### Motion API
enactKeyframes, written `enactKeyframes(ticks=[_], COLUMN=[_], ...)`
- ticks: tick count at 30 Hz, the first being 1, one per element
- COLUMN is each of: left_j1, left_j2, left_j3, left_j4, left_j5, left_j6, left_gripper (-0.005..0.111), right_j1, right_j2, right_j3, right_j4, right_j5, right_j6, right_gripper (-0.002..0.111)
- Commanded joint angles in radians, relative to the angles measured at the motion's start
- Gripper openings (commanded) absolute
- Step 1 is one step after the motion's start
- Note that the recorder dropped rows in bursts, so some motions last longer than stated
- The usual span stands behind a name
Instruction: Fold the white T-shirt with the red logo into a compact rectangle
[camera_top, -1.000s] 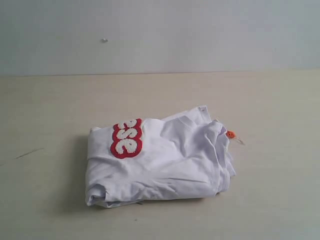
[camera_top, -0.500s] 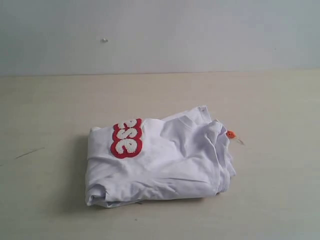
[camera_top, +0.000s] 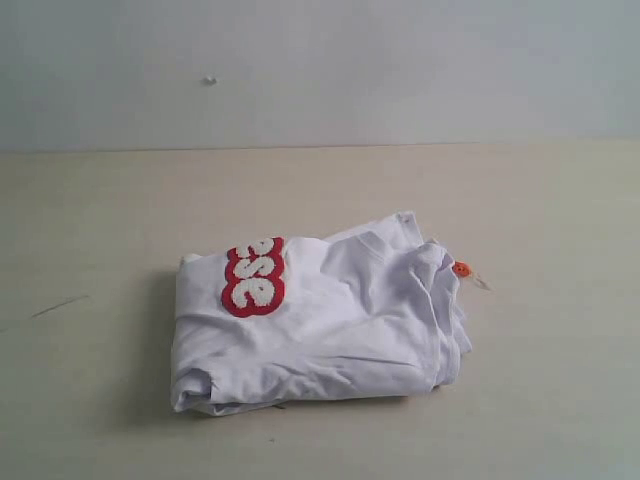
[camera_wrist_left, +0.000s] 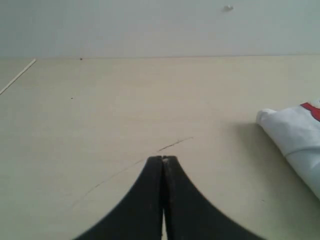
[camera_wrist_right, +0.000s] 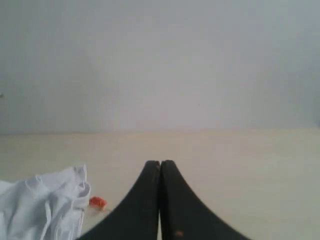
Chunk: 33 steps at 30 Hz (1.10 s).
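Observation:
The white T-shirt (camera_top: 320, 325) lies folded in a thick, rumpled rectangle in the middle of the table. Part of its red logo (camera_top: 254, 276) faces up near the bundle's left end, and a small orange neck tag (camera_top: 461, 269) sticks out at the right end. Neither arm shows in the exterior view. My left gripper (camera_wrist_left: 163, 159) is shut and empty over bare table, with an end of the white T-shirt (camera_wrist_left: 295, 137) off to one side. My right gripper (camera_wrist_right: 160, 163) is shut and empty too, beside the shirt's collar end (camera_wrist_right: 45, 205) and the orange neck tag (camera_wrist_right: 97, 202).
The pale beige table (camera_top: 540, 200) runs back to a plain light wall (camera_top: 320, 70). A thin dark scratch (camera_top: 58, 306) marks the tabletop at the left, and the same scratch (camera_wrist_left: 175, 144) shows just beyond my left fingertips.

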Motion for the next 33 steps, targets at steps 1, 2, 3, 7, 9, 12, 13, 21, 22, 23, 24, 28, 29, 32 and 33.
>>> enactKeyframes(ticks=[1,2,3,7,9,12,13,21,22,23,24,28,29,32,33], left_j1=[0.002,0.002,0.002,0.002,0.002,0.002,0.002,0.002,0.002,0.002,0.002,0.002,0.002,0.002,0.002], left_j2=[-0.004,-0.004,-0.004,-0.004,-0.004,-0.004,-0.004,-0.004,-0.004,-0.004,-0.004,-0.004,-0.004,-0.004,-0.004], left_j3=[0.001,0.001,0.001,0.001,0.001,0.001,0.001,0.001,0.001,0.001,0.001,0.001,0.001,0.001,0.001], left_j4=[-0.011,-0.011,-0.011,-0.011,-0.011,-0.011,-0.011,-0.011,-0.011,-0.011,-0.011,-0.011,-0.011,-0.011,-0.011], left_j5=[-0.004,-0.004,-0.004,-0.004,-0.004,-0.004,-0.004,-0.004,-0.004,-0.004,-0.004,-0.004,-0.004,-0.004,-0.004], left_j6=[0.000,0.000,0.000,0.000,0.000,0.000,0.000,0.000,0.000,0.000,0.000,0.000,0.000,0.000,0.000], left_gripper=[0.000,0.000,0.000,0.000,0.000,0.000,0.000,0.000,0.000,0.000,0.000,0.000,0.000,0.000,0.000], right_j1=[-0.004,-0.004,-0.004,-0.004,-0.004,-0.004,-0.004,-0.004,-0.004,-0.004,-0.004,-0.004,-0.004,-0.004,-0.004], right_j2=[-0.005,-0.005,-0.005,-0.005,-0.005,-0.005,-0.005,-0.005,-0.005,-0.005,-0.005,-0.005,-0.005,-0.005,-0.005], right_j3=[0.004,0.004,0.004,0.004,0.004,0.004,0.004,0.004,0.004,0.004,0.004,0.004,0.004,0.004,0.004], right_j4=[-0.023,-0.021,-0.019,-0.017,-0.017,-0.017,-0.017,-0.017,-0.017,-0.017,-0.017,-0.017,-0.017,-0.012,-0.010], right_j5=[0.143,0.141,0.141,0.149,0.149,0.149,0.149,0.149,0.149,0.149,0.149,0.149,0.149,0.149,0.149], right_j6=[0.003,0.006,0.006,-0.015,-0.012,-0.012,-0.012,-0.012,-0.012,-0.015,-0.015,-0.015,-0.015,-0.015,-0.015], right_gripper=[0.000,0.000,0.000,0.000,0.000,0.000,0.000,0.000,0.000,0.000,0.000,0.000,0.000,0.000,0.000])
